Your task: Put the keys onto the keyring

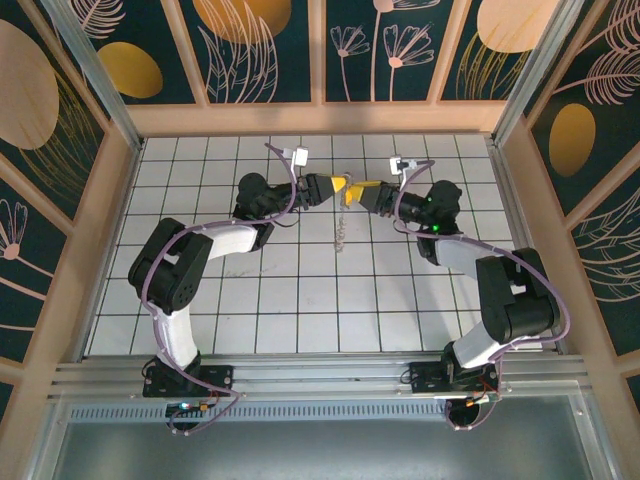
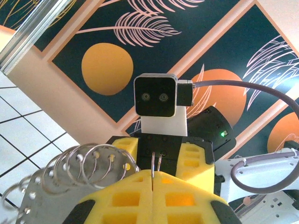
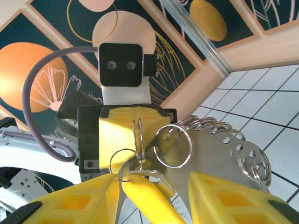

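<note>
Right now my left gripper (image 2: 153,183) is clamped shut on the keyring (image 2: 93,163), with two thin strands of its wire poking up between the pads. My right gripper (image 3: 152,183) stands parted with the key (image 3: 147,198) between its fingers. There is a gap on the key's right side, so I judge it is not being squeezed. The two grippers meet nose to nose over the far middle of the table (image 1: 300,300), and the rest of the keyring dangles below them towards the tiles.

As for progress, the key's silver top sits right against the wire where the left pads pinch it. I judge the threading is done or nearly done, though I cannot tell whether the wire actually passes through the key's hole. What is left, I think, is to draw the right gripper clear and see whether the key hangs on its own.

The right wrist view gives me the key and where it meets the wire. From the left wrist my own pads block the key, but that view makes the closed grip plain. The top view adds the hanging length of keyring, too small for detail.
</note>
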Robot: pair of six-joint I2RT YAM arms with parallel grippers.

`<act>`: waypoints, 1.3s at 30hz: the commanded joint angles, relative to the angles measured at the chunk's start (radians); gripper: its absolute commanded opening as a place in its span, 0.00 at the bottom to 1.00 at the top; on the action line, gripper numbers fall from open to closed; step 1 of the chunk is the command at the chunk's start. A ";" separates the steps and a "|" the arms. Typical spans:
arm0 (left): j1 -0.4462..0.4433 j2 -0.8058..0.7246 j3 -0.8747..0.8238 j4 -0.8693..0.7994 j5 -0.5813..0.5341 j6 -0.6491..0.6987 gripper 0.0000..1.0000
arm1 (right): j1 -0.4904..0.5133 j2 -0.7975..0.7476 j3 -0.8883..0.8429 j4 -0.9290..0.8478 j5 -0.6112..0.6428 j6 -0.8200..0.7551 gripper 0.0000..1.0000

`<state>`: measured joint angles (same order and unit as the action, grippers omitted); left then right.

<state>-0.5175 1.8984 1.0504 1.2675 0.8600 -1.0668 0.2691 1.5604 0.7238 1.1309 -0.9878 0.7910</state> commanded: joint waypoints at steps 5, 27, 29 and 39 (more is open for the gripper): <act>-0.006 -0.042 0.021 0.026 0.006 0.026 0.00 | 0.048 0.033 0.013 0.086 -0.008 -0.022 0.24; -0.006 -0.080 0.005 0.018 -0.038 0.045 0.00 | 0.067 0.048 -0.023 0.041 -0.035 -0.058 0.10; -0.006 -0.084 0.001 0.014 -0.047 0.045 0.00 | 0.055 0.021 -0.044 0.029 -0.009 -0.061 0.23; -0.007 -0.127 -0.053 0.016 -0.113 0.030 0.00 | 0.007 -0.229 -0.131 -0.064 0.210 -0.064 0.38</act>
<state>-0.5194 1.8149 1.0096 1.2236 0.7830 -1.0409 0.2764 1.3994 0.5930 1.0760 -0.8726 0.7525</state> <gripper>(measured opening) 0.050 0.380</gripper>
